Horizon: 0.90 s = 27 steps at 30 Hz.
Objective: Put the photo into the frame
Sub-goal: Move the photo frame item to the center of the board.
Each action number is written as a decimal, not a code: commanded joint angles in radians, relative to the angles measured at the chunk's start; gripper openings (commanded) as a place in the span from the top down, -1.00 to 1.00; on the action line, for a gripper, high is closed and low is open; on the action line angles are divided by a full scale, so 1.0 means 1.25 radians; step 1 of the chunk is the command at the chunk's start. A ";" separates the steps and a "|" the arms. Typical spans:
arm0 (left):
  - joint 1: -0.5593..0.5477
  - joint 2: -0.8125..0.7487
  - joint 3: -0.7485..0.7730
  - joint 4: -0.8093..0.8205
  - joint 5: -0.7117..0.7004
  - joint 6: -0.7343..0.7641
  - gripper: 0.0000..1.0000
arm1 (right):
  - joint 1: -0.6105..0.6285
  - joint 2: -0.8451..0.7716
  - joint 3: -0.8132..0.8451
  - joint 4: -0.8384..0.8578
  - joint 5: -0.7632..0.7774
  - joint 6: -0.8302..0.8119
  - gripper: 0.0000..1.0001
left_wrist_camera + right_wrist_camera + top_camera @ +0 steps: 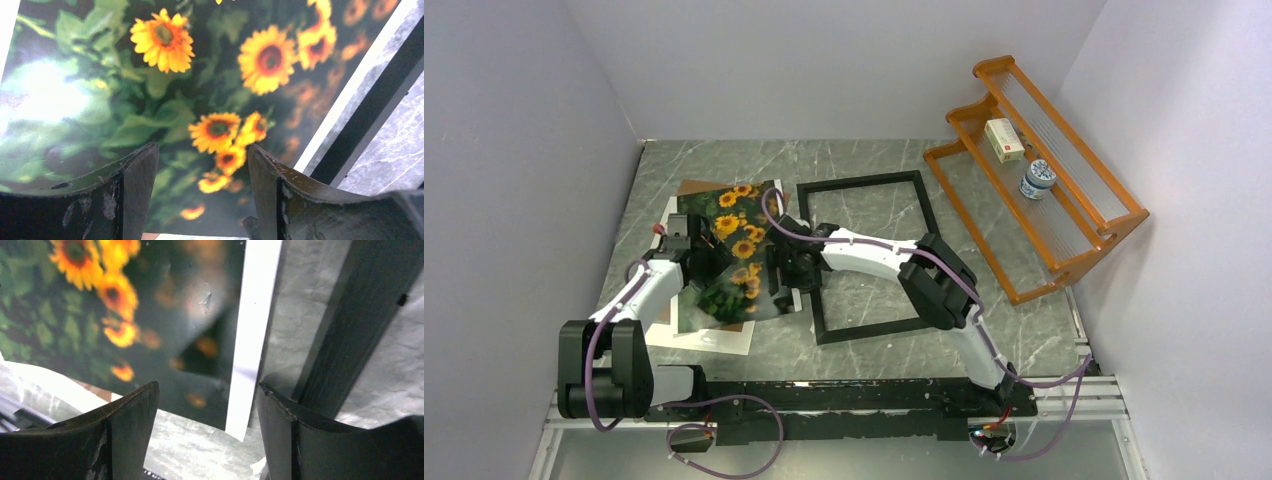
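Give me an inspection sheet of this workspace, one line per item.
Surface: grey-green marbled table.
Job's things: photo appears raised at an angle, left of the frame; frame lies flat, table showing through it.
Clutter: white mat and brown board beneath the photo; orange rack at right, holding a small box and a blue-white jar.
Grippers: left tool open, facing the photo; right tool open at the photo's white edge.
Cables: purple cables along both arms, one loop over the photo.
Surroundings: white walls.
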 commanded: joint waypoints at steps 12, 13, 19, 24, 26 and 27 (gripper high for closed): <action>0.032 -0.033 0.208 -0.147 0.000 0.072 -0.54 | -0.014 0.027 -0.005 0.292 -0.331 0.058 0.15; 0.035 -0.021 0.230 -0.160 0.006 0.083 -0.55 | -0.014 0.029 -0.008 0.315 -0.346 0.063 0.30; 0.055 0.048 0.327 -0.191 0.060 0.151 -0.57 | -0.011 0.082 0.018 0.415 -0.426 0.117 0.60; 0.099 0.169 0.429 -0.259 0.107 0.196 -0.53 | -0.008 0.133 0.077 0.406 -0.431 0.120 0.39; 0.108 0.183 0.441 -0.263 0.119 0.199 -0.53 | -0.004 0.119 0.069 0.382 -0.411 0.115 0.18; 0.109 0.186 0.444 -0.264 0.118 0.207 -0.53 | -0.003 0.099 0.047 0.387 -0.401 0.116 0.06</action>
